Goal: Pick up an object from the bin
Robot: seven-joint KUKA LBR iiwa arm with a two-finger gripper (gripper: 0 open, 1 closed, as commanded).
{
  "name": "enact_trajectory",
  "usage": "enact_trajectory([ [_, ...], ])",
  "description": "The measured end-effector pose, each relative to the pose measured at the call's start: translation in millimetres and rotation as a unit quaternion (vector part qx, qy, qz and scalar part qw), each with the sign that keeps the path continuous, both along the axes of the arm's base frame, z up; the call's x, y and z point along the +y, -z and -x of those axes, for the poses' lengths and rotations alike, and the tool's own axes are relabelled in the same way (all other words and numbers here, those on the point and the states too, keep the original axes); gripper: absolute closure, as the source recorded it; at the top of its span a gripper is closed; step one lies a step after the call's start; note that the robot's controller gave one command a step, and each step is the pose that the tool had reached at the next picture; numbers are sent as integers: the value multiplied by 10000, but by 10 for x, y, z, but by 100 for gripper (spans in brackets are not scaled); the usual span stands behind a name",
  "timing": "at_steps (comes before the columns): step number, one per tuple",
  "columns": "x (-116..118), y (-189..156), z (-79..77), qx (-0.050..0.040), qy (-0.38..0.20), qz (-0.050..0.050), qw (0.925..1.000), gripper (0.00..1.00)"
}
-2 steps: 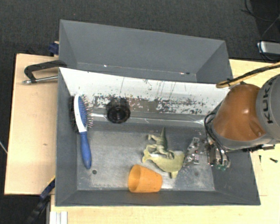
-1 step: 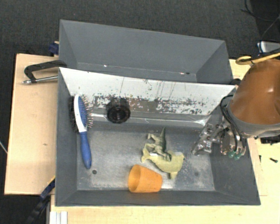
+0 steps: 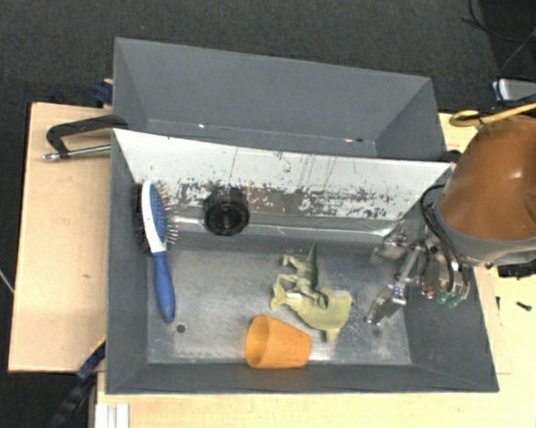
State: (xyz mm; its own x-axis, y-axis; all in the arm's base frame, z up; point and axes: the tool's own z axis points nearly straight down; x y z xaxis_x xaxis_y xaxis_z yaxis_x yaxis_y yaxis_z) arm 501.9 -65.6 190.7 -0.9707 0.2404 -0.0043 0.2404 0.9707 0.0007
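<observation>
Looks down into a grey metal bin (image 3: 258,89). Finds the gripper (image 3: 389,286) low over the floor's right side, jaws spread apart, gripping nothing. Finds a pale green toy animal (image 3: 312,299) just left of it, lying flat near the floor's middle, long axis slanting from upper left to lower right, lower end nearest the fingertips. Finds an orange cup (image 3: 277,343) just below the toy.

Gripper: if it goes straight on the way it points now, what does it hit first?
Probably the bare bin floor. The gripper points down at a spot just right of the yellow-green toy dinosaur, apart from it. Depth is unclear from this view.
</observation>
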Motion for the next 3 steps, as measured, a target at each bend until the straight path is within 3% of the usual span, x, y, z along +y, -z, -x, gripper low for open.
enact_trajectory([
  [1, 32, 1201, -298, 29, 360, -6, 9993, 0],
  [2, 496, 1163, -332, -17, 554, 2, 9985, 0],
  [3, 776, 1135, -307, -2, 816, -7, 9967, 0],
])
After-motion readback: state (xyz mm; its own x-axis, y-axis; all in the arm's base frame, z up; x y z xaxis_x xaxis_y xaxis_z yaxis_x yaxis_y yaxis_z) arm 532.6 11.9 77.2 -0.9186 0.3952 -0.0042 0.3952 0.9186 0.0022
